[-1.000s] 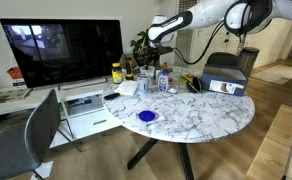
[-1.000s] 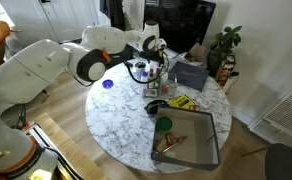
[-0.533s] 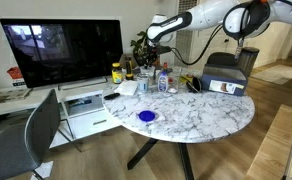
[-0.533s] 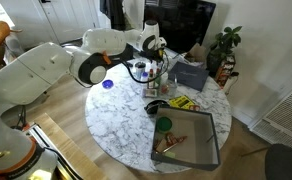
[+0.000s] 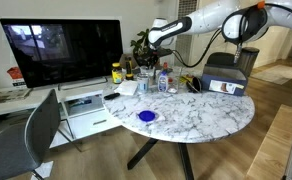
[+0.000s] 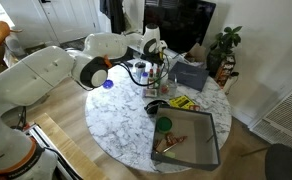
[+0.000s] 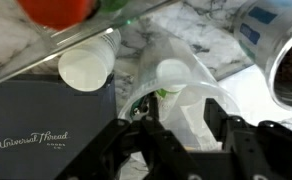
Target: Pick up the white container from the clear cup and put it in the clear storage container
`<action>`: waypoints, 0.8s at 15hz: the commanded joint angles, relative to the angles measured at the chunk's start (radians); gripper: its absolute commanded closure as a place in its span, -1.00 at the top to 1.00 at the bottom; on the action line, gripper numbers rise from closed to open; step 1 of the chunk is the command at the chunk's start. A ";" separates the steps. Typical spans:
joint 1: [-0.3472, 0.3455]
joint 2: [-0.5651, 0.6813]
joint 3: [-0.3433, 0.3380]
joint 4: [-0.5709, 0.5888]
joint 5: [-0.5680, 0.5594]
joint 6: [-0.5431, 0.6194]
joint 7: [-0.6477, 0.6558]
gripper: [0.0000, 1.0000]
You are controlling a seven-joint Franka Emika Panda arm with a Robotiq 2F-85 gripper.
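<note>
We are at the reach-in step. The black two-fingered gripper hangs just above the clear plastic cup and has nothing in its grasp. Its fingers stand apart, both over the cup's open mouth in the wrist view. The small round white container sits inside that cup, its pale top showing at the mouth.

We judge that the next move is a straight descent over the cup. The fingers should then close on the white container alone, and the lift must clear the cup's rim without dragging the cup along. The drop goes into the clear plastic storage container. We take this to be the transparent wall running just beyond the cup, though we cannot make out its full outline.

The cup stands in a crowd on the round white marble table. A white paper cup is just beside it, and a dark grey lettered box lies on that same side. A blue-and-white can stands on the opposite side. With the cup this close, either neighbour could be nudged.
</note>
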 commanded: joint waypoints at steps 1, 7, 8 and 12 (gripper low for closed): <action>0.006 0.047 -0.032 0.049 -0.019 -0.027 0.035 -0.11; 0.017 0.057 -0.071 0.050 -0.029 -0.064 0.056 -0.04; 0.019 0.057 -0.074 0.050 -0.028 -0.072 0.059 0.11; 0.022 0.059 -0.076 0.054 -0.024 -0.114 0.060 0.08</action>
